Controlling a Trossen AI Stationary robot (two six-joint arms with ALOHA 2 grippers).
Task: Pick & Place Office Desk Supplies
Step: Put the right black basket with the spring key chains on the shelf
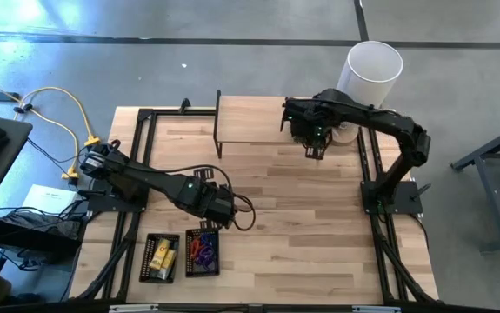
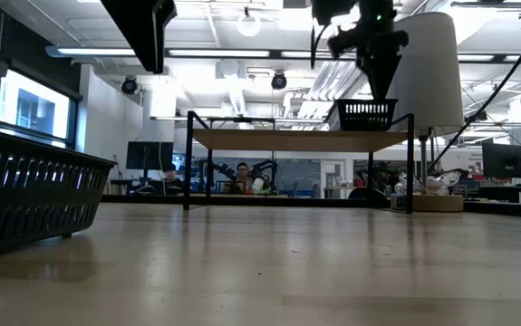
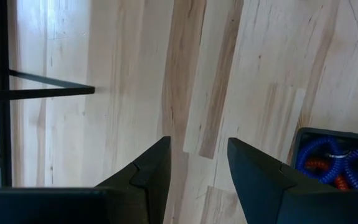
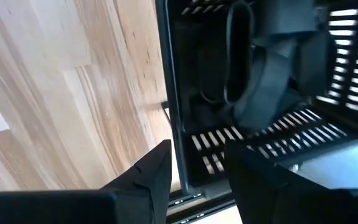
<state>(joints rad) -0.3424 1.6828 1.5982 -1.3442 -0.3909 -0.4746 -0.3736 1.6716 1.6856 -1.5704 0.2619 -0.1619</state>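
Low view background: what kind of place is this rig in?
Likely a robotics lab or open workshop: people sit at desks with monitors behind the wooden table, under exposed ceiling ducts and strip lights. The high view shows a bare concrete floor.

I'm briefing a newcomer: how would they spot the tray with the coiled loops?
Find the wooden table's near edge, beside the left gripper. Two black mesh trays sit together; the loop tray is the right one, holding purple and red coils, not yellow packets.

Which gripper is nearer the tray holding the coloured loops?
Left. The left gripper hovers just behind the loop tray; the right gripper is far across the table by the white cylinder.
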